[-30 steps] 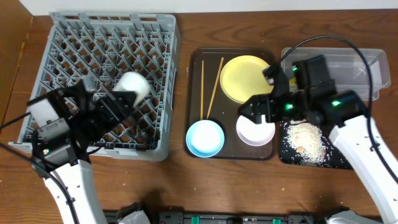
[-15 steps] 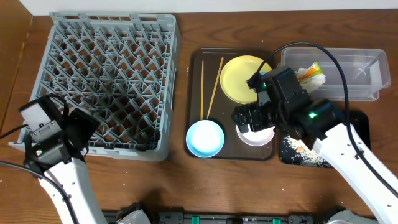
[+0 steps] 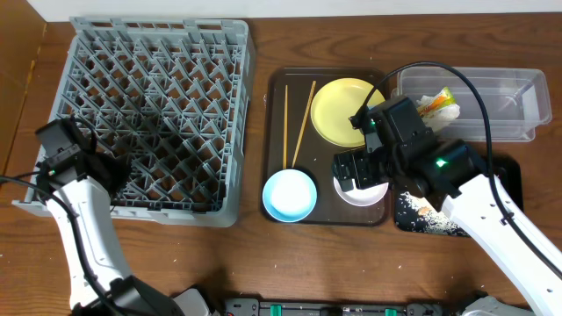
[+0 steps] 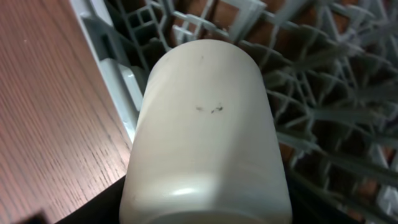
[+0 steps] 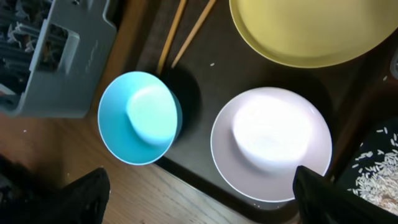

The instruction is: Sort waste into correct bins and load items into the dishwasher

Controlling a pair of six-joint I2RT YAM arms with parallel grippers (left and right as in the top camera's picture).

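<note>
From where I stand, the left pincer [image 3: 104, 165] hangs at the near left edge of the grey dish rack [image 3: 237, 123]. Its wrist view is almost filled by the small white cup [image 4: 208, 124], lying on its side over the rack's rim and pegs. The fingers themselves are hidden, but I judge the cup is pinched between them. It looks light, hard and glossy, so it could slip or chip against the pegs, and a hold across the middle of its wall seems safest. The right pincer [image 5: 202, 193] hovers with its fingers spread wide and nothing in them above the brown tray [image 3: 320, 162] on the desk [image 3: 263, 263]. It hangs over the white bowl [image 5: 270, 140], beside the blue bowl [image 5: 140, 118]. That bowl seems stiff and breakable, best taken by its rim.
</note>
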